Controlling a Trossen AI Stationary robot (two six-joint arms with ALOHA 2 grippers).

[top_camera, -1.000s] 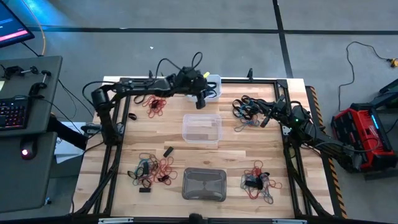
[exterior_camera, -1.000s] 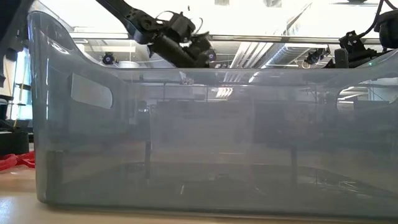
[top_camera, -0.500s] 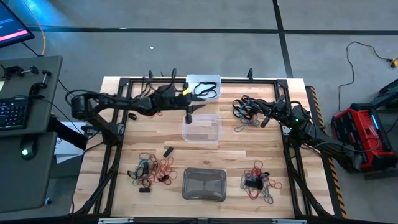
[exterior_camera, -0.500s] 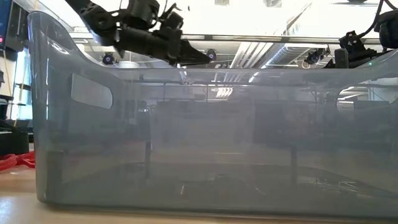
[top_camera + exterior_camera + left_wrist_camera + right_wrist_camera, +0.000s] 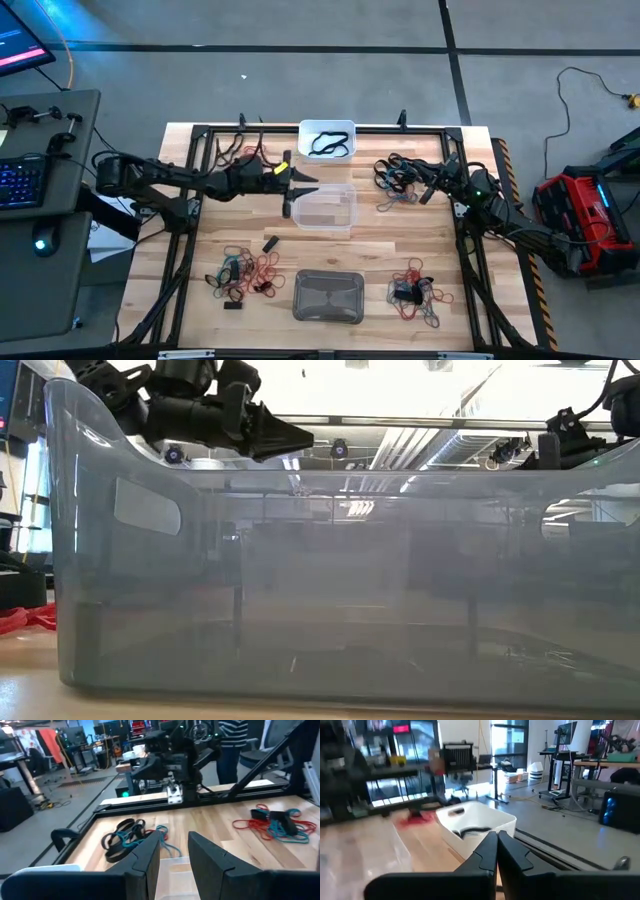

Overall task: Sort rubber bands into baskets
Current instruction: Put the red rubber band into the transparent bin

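High view: bench [image 5: 200, 250] carrying three baskets in a line down its middle, with rubber bands in four loose heaps around them. White basket [image 5: 327, 141] at the far edge holds one looped black band; clear basket [image 5: 325, 207] at centre appears to hold nothing, though its transparency makes this uncertain; grey basket [image 5: 329, 296] at the near edge shows no contents from above, and the low view, filled by its wall, shows none either. Left arm reaches level across the bench from the left, its long axis pointing right, so that the left tool [image 5: 292, 192] lies just beside the clear basket's left rim. In the left wrist view its fingers [image 5: 145, 862] stand a little apart with nothing between them. Judged from this, the coming move turns on a loose supply: the near-left heap [image 5: 245, 272] of red, black and teal bands lies toward the near edge and slightly left of that tool, farther than the red heap [image 5: 252, 157] behind the arm. Right tool [image 5: 425, 189] rests at the far-right heap [image 5: 398, 178], well apart from all baskets; the right wrist view shows its fingers [image 5: 487, 851] pressed together, with no band visible in them. Near-right heap [image 5: 416, 291] lies beside the grey basket, untouched.
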